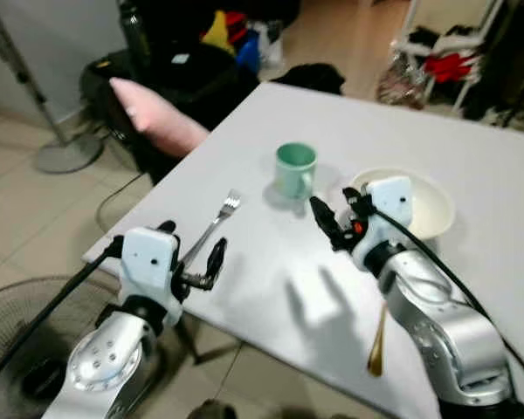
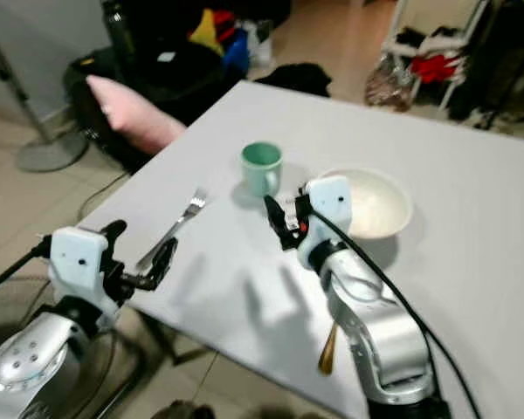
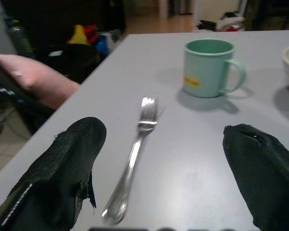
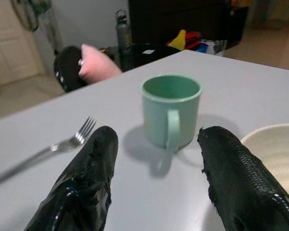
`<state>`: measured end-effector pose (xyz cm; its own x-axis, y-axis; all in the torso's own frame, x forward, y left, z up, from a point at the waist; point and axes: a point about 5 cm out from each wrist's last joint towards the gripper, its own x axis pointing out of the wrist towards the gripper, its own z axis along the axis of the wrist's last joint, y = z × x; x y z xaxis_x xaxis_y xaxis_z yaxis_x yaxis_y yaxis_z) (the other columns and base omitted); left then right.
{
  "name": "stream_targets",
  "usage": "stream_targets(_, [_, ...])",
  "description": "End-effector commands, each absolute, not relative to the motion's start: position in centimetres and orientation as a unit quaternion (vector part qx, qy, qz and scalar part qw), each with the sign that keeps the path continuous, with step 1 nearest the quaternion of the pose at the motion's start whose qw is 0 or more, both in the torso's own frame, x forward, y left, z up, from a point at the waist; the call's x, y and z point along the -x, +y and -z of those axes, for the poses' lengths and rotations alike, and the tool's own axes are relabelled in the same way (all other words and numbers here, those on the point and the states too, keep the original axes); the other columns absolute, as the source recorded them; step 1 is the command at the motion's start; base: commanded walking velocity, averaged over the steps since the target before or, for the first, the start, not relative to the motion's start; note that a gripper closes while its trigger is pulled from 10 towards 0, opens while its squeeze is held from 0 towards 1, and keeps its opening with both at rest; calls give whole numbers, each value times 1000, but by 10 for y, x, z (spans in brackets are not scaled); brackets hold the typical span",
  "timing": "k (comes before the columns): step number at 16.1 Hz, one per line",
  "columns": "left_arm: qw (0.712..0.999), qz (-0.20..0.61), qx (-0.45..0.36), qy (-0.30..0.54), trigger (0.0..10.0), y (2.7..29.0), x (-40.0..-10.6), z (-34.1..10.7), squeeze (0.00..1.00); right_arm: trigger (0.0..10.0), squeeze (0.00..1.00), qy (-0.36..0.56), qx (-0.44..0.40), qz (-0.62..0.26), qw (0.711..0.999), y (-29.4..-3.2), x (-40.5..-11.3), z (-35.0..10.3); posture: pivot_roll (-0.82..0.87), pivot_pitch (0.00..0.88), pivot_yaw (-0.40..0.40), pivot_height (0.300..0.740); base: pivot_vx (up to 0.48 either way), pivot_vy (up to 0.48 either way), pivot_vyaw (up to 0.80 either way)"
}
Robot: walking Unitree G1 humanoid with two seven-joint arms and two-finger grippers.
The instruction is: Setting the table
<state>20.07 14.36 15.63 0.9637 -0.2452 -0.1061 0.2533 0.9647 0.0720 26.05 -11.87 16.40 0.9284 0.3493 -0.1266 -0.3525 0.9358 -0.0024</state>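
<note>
On the grey table (image 1: pixel 271 288) a green mug (image 1: pixel 295 168) stands beside a white bowl (image 1: pixel 424 205). A silver fork (image 1: pixel 211 229) lies near the table's left edge, and a gold spoon (image 1: pixel 377 345) lies near the front edge by my right arm. My left gripper (image 1: pixel 192 243) is open well above the fork's handle. Just short of the mug, my right gripper (image 1: pixel 336 209) is open, with the mug's handle (image 4: pixel 172 130) facing the gap between its fingers.
A pink cushion (image 1: pixel 157 113) rests on a dark chair off the table's left corner. A fan stand (image 1: pixel 61 153) and a round fan cage (image 1: pixel 17 323) are on the tiled floor at left. Bags and a rack (image 1: pixel 445 61) crowd the far side.
</note>
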Motion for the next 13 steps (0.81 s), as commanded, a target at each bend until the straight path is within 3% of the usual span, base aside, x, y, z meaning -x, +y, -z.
stream_targets(1, [991, 117, -47, 46, 10000, 146, -202, -156, 94, 10000, 0, 57, 17, -186, 981, -117, -259, -163, -64, 0, 89, 740, -274, 0, 0])
stream_targets(3, [991, 116, -47, 46, 10000, 145, -203, -156, 86, 10000, 0, 55, 28, -183, 981, -121, -258, -161, -65, 0, 88, 740, -274, 0, 0])
stream_targets(11, [995, 87, -46, 35, 10000, 149, -204, -159, 90, 10000, 0, 71, 10, -175, 982, -128, -249, -149, -39, 0, 68, 740, 0, 0, 0])
stream_targets(13, [995, 85, -46, 38, 10000, 149, -200, -157, 86, 10000, 0, 75, 3, -178, 981, -131, -246, -145, -40, 0, 68, 740, 0, -379, 0])
